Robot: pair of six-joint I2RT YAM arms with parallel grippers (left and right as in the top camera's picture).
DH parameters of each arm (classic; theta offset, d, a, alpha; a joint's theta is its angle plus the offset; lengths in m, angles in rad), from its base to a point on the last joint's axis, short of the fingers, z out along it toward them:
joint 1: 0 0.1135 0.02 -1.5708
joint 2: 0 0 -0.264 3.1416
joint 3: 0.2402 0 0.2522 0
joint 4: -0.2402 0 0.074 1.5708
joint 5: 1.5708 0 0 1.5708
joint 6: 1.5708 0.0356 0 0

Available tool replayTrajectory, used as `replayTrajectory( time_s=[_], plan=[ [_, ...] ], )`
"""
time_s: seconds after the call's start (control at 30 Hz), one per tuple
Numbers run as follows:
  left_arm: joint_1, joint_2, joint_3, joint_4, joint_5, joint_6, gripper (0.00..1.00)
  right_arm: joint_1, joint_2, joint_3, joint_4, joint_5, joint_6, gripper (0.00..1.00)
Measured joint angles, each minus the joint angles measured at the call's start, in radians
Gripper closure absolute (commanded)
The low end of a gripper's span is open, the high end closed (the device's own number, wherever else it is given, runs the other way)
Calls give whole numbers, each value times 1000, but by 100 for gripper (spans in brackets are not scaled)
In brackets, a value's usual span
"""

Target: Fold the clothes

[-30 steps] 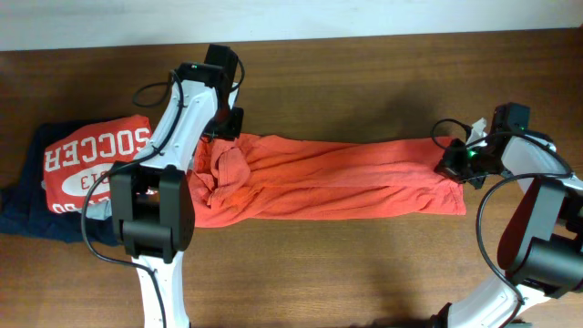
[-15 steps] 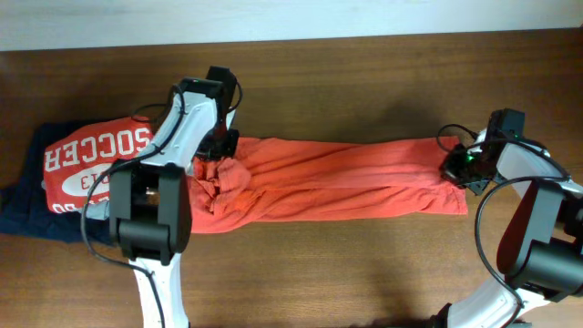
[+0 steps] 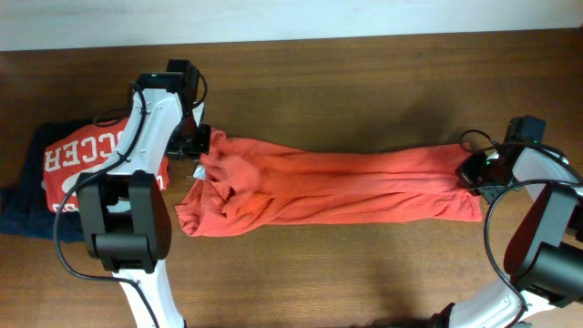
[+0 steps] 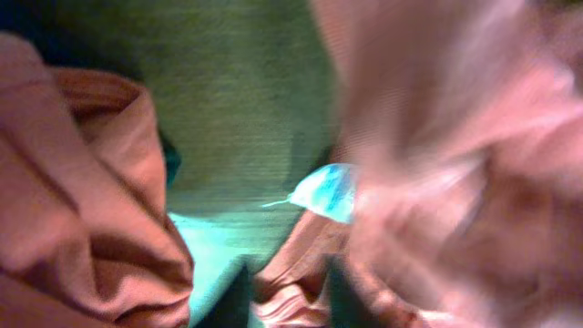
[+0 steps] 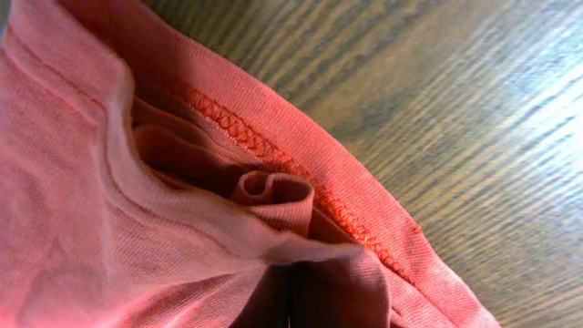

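Now spread wider than a second ago toward 9 and 3 o'clock, with left gripper (image 3: 199,146) and right gripper (image 3: 474,171) clamped on opposite ends of the orange-red T-shirt (image 3: 337,187), drawing it taut across the table (image 3: 346,82), probably straightening before folding.

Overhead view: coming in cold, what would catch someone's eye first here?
The orange-red T-shirt is stretched in a long band across the wooden table, held at its bunched left end by the left gripper and at its right end by the right gripper. Next, at far left, a red shirt with white SOCCER print lies on a dark navy garment.
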Motion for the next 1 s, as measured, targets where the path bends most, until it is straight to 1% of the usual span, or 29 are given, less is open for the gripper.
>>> replayTrajectory(
  time_s=[0.2, 0.23, 0.27, 0.33, 0.37, 0.4, 0.47, 0.57, 0.67, 0.8, 0.93, 1.0],
  plan=[
    [14, 0, 0, -11, -3, -3, 58, -6, 0, 4, -11, -13, -8, 84],
    [14, -2, 0, -11, 5, -3, 58, -10, 0, 8, -27, -21, -18, 83],
    [14, -4, 0, -11, 10, -3, 58, -15, 1, 18, -62, -37, -38, 79],
    [14, -15, 0, -10, 21, -3, 58, -24, 1, 31, -92, -63, -64, 67],
    [14, -23, 0, -6, 29, -2, 58, -34, 0, 45, -104, -100, -83, 42],
    [14, -39, 0, 0, 40, -2, 58, -47, -7, 65, -108, -134, -106, 31],
    [14, -60, 0, 2, 53, -2, 57, -70, -37, 90, -124, -194, -127, 21],
    [14, -102, 0, 2, 64, 0, 54, -141, -136, 159, -172, -273, -192, 17],
    [14, -135, 0, 6, 65, 1, 51, -214, -160, 188, -214, -293, -279, 16],
    [14, -182, 0, 28, 69, 1, 48, -274, -68, 187, -248, -270, -419, 16],
    [14, -192, 0, 32, 73, 1, 43, -279, 32, 186, -246, -284, -541, 16],
    [14, -192, 0, 32, 73, 1, 42, -279, 55, 185, -247, -291, -577, 16]
  ],
)
